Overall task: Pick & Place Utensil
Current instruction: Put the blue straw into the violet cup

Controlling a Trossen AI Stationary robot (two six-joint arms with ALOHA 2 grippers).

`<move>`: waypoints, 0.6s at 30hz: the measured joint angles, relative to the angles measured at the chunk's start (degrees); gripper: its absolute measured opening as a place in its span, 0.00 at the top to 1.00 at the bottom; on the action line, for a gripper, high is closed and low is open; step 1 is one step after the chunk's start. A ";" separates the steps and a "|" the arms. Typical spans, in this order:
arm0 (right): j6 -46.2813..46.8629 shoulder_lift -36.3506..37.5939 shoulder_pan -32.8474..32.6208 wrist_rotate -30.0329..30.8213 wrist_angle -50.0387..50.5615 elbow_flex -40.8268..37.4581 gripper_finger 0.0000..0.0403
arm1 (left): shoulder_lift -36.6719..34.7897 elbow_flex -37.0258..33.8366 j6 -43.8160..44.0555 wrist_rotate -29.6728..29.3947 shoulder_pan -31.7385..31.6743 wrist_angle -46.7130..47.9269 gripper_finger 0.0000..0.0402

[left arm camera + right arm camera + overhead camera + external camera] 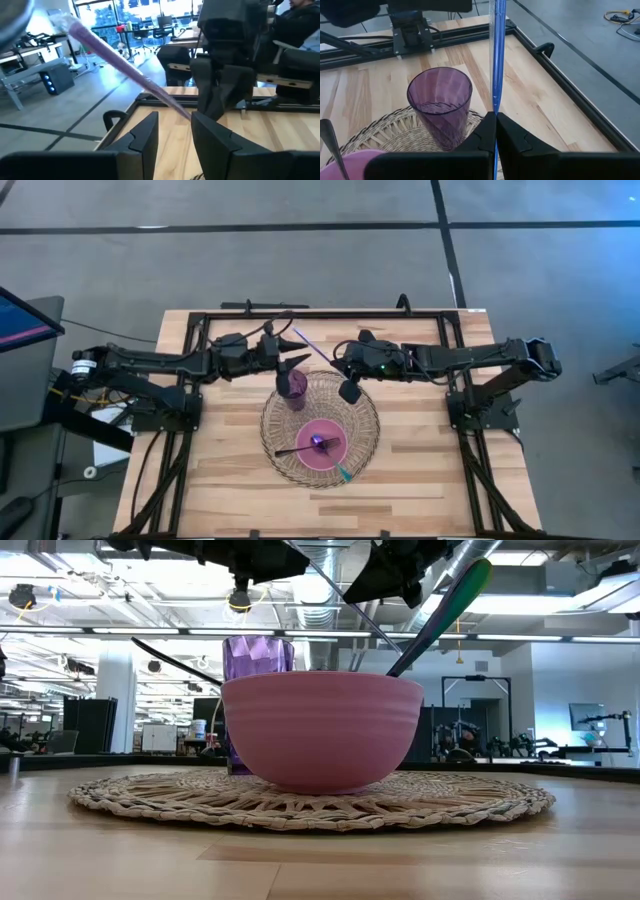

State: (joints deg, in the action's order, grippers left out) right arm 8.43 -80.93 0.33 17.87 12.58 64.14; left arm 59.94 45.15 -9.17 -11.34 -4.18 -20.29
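right gripper (495, 131) is clamped tight on the straw (497, 55) while the left gripper (172, 132) sits open and empty, so I'd line the straw up over the cup (440, 102) before lowering.

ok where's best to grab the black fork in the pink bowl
Take the black fork by its free handle end overhanging the pink bowl rim on the left arm's side, coming down from above with gripper fingers across the thin handle; its head lies inside the bowl.
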 joint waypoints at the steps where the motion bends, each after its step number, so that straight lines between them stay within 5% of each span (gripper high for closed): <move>1: 0.00 0.00 -0.02 -0.01 0.01 0.00 1.00 | 0.00 0.00 0.00 1.19 -0.37 -0.09 0.71; 6: 0.00 0.00 0.02 0.00 0.00 0.00 1.00 | 0.00 0.00 0.42 6.80 -1.51 -2.37 0.71; 18: -0.71 0.00 0.07 0.01 -0.04 0.00 1.00 | 0.00 0.00 1.69 6.94 -3.52 -5.29 0.71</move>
State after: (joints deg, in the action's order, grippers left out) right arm 7.71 -80.93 0.40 17.88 12.54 64.14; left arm 59.94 45.15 -7.48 -4.40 -7.70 -25.58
